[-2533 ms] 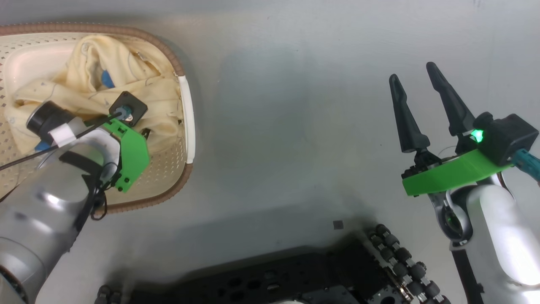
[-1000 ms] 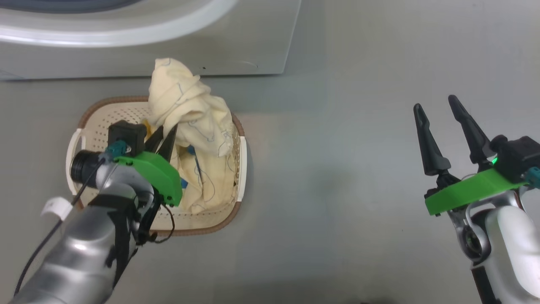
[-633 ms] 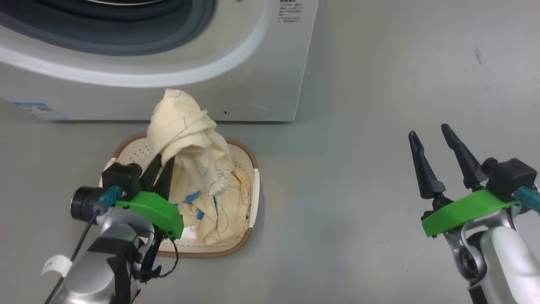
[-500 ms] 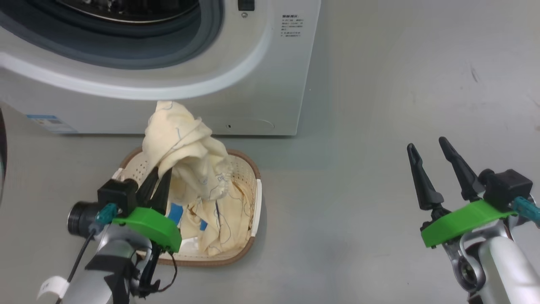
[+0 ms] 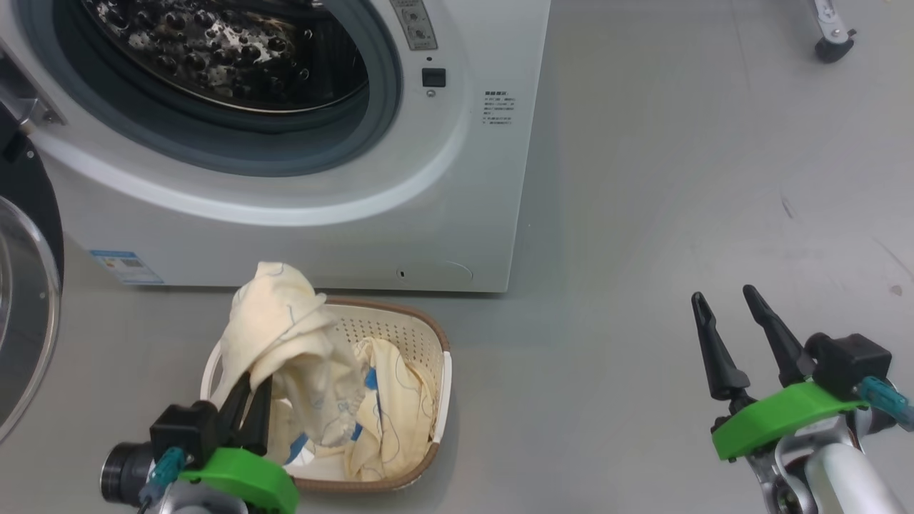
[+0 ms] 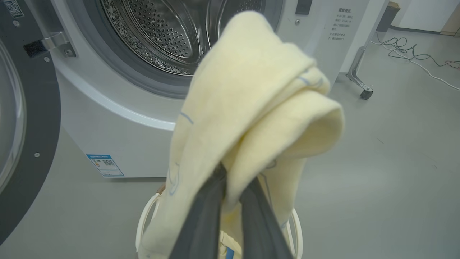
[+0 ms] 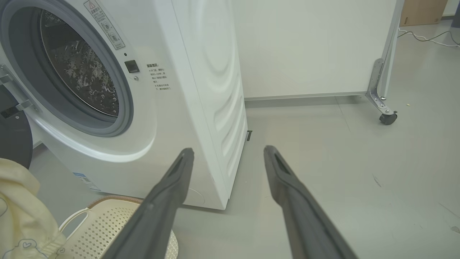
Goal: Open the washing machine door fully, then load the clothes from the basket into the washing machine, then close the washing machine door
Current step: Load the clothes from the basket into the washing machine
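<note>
Grey floor (image 5: 643, 214) is seen in front of the washing machine (image 5: 471, 178), with its door (image 5: 43, 207) swung open. The clothes (image 5: 285, 335) are pinched in the closed left gripper (image 5: 253, 392) and hang up-and-down from its tips into the basket (image 5: 428, 335). Earlier they lay crumpled there. The right gripper (image 5: 722, 294) is held wide open.

Drum opening (image 5: 214, 64): unblocked; door (image 5: 43, 207) stands aside at the left.
Floor (image 5: 643, 214) right of washer (image 5: 457, 178): bare around the right hand (image 5: 722, 294).
Washer front: basket (image 5: 428, 343) close before it, cloth (image 5: 278, 321) raised above the rim.
</note>
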{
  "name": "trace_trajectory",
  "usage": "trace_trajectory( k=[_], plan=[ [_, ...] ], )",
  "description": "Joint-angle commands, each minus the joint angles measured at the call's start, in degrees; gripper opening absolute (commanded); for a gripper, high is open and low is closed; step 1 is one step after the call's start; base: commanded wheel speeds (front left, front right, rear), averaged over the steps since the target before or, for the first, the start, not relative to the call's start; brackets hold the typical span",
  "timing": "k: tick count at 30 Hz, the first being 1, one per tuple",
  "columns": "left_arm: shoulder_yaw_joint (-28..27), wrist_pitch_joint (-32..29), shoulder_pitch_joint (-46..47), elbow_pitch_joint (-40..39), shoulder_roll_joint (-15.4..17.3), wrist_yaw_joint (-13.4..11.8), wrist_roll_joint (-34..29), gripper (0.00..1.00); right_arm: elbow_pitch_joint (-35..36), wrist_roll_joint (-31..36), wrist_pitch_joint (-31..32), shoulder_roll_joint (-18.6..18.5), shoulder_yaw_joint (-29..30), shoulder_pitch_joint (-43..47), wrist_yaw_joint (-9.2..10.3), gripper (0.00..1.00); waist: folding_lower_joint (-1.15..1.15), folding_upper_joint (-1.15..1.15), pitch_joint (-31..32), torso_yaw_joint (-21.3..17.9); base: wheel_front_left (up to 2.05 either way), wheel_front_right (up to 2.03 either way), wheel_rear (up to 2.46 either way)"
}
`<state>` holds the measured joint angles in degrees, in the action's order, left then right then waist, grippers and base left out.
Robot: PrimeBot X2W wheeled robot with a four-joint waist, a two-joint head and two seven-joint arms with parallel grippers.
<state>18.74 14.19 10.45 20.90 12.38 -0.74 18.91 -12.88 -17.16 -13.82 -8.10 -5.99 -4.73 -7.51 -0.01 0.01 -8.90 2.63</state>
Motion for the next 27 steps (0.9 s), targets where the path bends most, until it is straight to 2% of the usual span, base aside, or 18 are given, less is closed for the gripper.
trace_trajectory(
  k=[1, 16, 27],
  plan=[
    [-2.77, 0.81, 1.14, -2.25, 0.64, 0.44, -0.67, 0.0, 1.44, -0.58, -0.7, -0.16, -1.1, -0.48, 0.02, 1.0, 0.01, -0.01, 0.9, 0.37, 0.0, 0.0, 0.0],
    [-7.64, 0.81, -2.94, -3.78, -2.23, 2.52, -3.55, 0.0, 1.22, -0.91, -1.06, 0.79, -0.55, 0.86, 0.02, 1.0, 0.01, -0.01, 3.83, 0.95, 0.0, 0.0, 0.0],
    [-10.83, 0.81, -1.67, -4.36, -2.59, 3.75, -4.5, 0.0, 1.61, -0.78, -1.12, 1.17, -0.68, 0.0, 0.02, 1.0, 0.01, -0.01, 1.19, 0.06, 0.0, 0.0, 0.0]
  ],
)
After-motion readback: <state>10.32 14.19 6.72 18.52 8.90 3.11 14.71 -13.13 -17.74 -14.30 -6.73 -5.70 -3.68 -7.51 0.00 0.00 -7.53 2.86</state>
